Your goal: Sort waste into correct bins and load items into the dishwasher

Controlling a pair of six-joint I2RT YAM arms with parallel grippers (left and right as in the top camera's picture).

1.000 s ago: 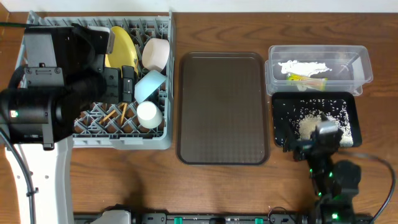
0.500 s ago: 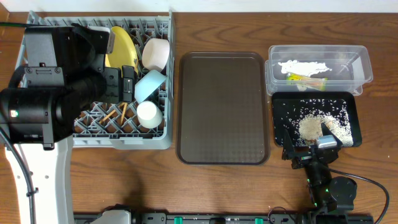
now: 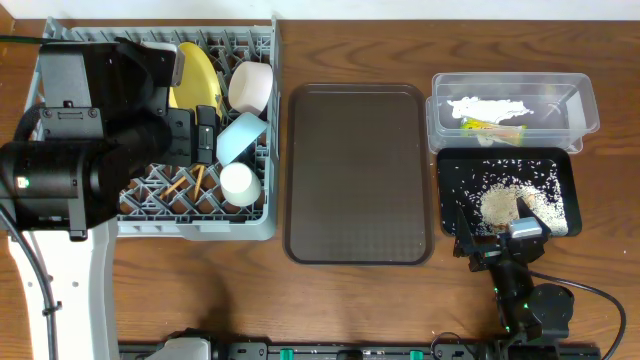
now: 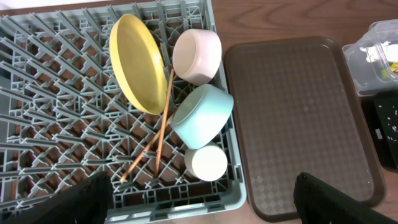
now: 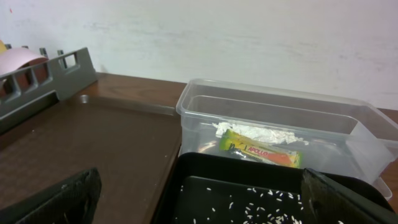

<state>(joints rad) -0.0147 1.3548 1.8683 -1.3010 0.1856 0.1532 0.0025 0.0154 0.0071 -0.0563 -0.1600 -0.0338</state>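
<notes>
1. My left gripper (image 4: 202, 186) gapes wide, empty, above the dish rack (image 3: 195, 228), whose pegs prop the yellow plate (image 4: 137, 62) on edge.
2. My right gripper (image 5: 200, 177), also wide and empty, faces sorted waste: wrapper (image 5: 261, 149) in clear tub (image 3: 585, 100), rice (image 3: 500, 200) in black tray (image 3: 450, 200).

In the overhead view the left arm (image 3: 80, 170) covered the left half of the dish rack (image 3: 200, 226), hiding from us whatever lay beneath. In the left wrist view the bottom edge cut the left pincer (image 4: 211, 202) to two dark stubs, and the right edge cropped the clear tub (image 4: 379, 43) and black tray (image 4: 387, 130). In the right wrist view we saw the right pincer (image 5: 202, 199) only as two blurred shapes in the bottom corners, and the white bowl (image 5: 20, 59) as a sliver at upper left.
</notes>
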